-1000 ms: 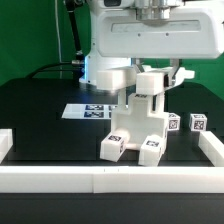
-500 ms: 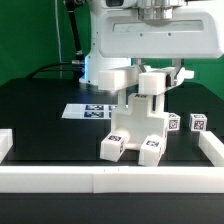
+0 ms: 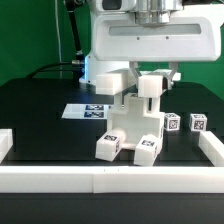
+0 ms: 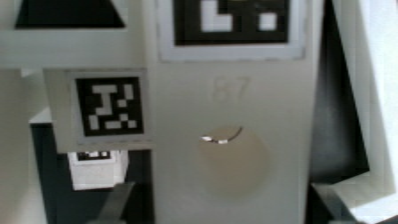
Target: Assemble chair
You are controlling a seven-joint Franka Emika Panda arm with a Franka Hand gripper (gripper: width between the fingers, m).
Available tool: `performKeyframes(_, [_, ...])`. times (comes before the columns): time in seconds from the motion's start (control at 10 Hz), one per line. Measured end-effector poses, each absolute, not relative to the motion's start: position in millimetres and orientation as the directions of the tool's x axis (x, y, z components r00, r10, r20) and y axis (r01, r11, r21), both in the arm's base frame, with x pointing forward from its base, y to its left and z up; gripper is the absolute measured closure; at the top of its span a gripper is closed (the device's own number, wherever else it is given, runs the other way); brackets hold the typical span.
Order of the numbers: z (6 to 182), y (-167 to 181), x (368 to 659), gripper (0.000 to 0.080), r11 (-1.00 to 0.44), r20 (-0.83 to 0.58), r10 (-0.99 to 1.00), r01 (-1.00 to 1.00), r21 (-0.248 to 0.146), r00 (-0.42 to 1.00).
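The tool (image 3: 151, 77) is clenched on the top of the chair (image 3: 130, 125), the rest of which sits directly beneath it, legs near the desk (image 3: 40, 110).

I see smooth, matt surfaces on the blocky white plastic chair (image 3: 135, 122) (image 4: 231, 150) and a dull black tabletop (image 3: 40, 100).

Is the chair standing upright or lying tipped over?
Tipped over: in the exterior view the seat stands on its edge, two tagged legs lowest at the black table, back piece topmost.
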State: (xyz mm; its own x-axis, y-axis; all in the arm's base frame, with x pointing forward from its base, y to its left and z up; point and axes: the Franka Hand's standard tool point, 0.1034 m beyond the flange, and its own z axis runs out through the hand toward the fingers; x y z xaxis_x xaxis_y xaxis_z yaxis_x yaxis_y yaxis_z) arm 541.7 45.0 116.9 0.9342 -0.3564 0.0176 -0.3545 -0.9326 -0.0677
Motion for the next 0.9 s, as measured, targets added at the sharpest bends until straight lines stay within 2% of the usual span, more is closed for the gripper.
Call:
performKeyframes(0.2, [114.7, 44.3, 541.0, 0.0511, -0.934, 0.015, -0.352, -0.350, -0.065, 0.936])
performKeyframes(0.6, [96.3, 38.2, 537.7, 0.0511, -0.949, -0.006, -0.313, -0.313, -0.044, 0.950])
performKeyframes(0.9, [95.5, 35.2, 542.9, 0.0511, -0.955, 0.015, -0.296, -0.295, -0.045, 0.955])
